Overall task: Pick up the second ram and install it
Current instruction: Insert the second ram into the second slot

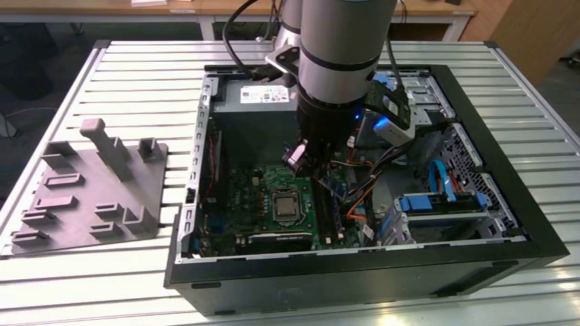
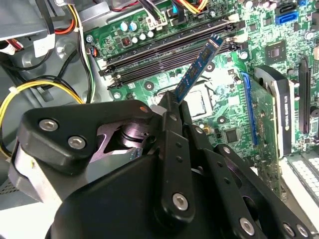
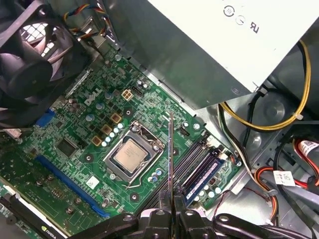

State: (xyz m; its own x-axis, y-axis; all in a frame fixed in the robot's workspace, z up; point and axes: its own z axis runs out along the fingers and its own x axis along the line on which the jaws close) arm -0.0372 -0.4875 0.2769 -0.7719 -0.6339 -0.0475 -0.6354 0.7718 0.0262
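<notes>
The end effector (image 2: 174, 102) pinches the memory stick (image 2: 199, 67) tight. The stick hangs tilted over the green board (image 2: 227, 107), inside the computer case (image 1: 363, 278) in the middle of the exterior view.

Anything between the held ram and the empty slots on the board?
Nothing visible. The gripper holds the second ram above the motherboard, and the empty slots near it lie bare. One installed stick sits in a neighbouring slot; cables lie off to the side.
</notes>
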